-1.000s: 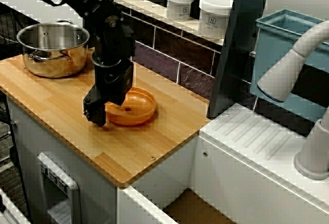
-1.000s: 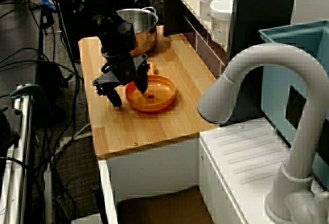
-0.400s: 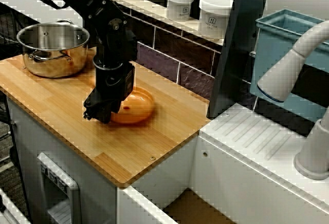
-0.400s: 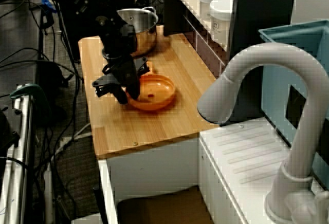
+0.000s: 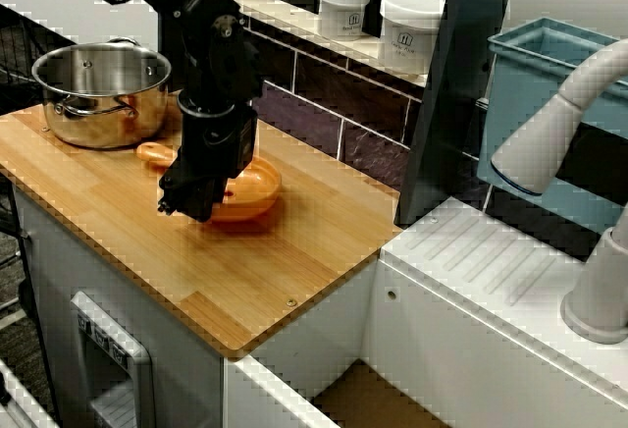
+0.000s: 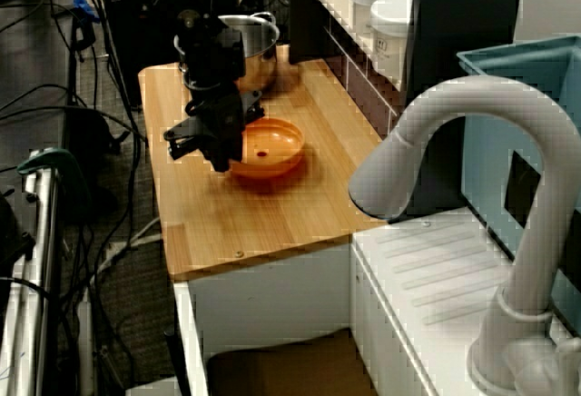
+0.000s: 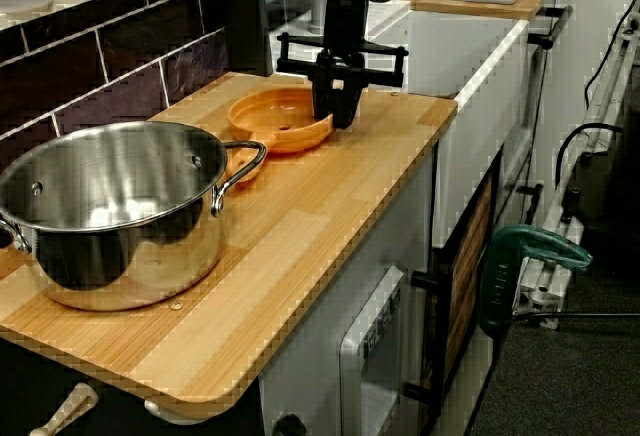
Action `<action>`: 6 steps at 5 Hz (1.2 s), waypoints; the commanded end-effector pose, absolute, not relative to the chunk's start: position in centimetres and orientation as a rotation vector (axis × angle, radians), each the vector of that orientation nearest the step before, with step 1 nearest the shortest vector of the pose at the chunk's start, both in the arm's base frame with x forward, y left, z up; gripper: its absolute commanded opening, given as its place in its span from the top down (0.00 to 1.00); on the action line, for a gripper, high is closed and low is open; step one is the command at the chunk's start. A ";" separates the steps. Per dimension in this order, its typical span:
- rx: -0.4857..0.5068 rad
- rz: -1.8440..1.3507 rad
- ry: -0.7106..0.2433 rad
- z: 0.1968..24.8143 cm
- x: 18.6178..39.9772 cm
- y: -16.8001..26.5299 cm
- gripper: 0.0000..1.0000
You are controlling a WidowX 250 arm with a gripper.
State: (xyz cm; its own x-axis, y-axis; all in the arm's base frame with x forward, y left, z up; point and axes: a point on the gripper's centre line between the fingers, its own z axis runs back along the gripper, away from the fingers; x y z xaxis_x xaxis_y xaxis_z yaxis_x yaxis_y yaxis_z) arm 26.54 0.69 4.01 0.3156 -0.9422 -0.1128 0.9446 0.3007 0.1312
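Faucet-side view gives the plainest look. The pincer (image 6: 218,155) is clamped on the rim of the orange bowl (image 6: 270,146), with its fingers pinched together at the bowl's 9 o'clock edge. A dark shadow lies on the desk (image 6: 263,219) under the bowl, so the bowl may be raised a little and tipped, though I cannot be sure from here.

In the high view facing the tiled wall, the pincer (image 5: 191,207) points straight down and grips the bowl (image 5: 250,190) at about its 8 o'clock side. The bowl is near the middle of the desk (image 5: 275,271). A steel pot (image 5: 103,94) stands well apart at the bowl's 10 o'clock. The bowl's orange handle (image 5: 155,151) lies just beside the pot, at 9 o'clock from the pincer's arm. Two white jars (image 5: 410,27) sit on the tiled ledge (image 5: 294,26) at 1 o'clock. A faucet (image 5: 559,124) and a blue bin (image 5: 530,75) are at 3 o'clock, past the desk's end.

From the low view past the pot, the pincer (image 7: 337,114) bites the bowl (image 7: 275,121) on its 3 o'clock rim. The pot (image 7: 110,211) fills the foreground at 8 o'clock.
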 end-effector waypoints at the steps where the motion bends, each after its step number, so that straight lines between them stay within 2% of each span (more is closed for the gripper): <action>1: 0.229 -1.246 -0.088 8.1 27.6 1.9 1.00; 6: 0.270 -1.245 -0.186 15.2 27.2 1.8 1.00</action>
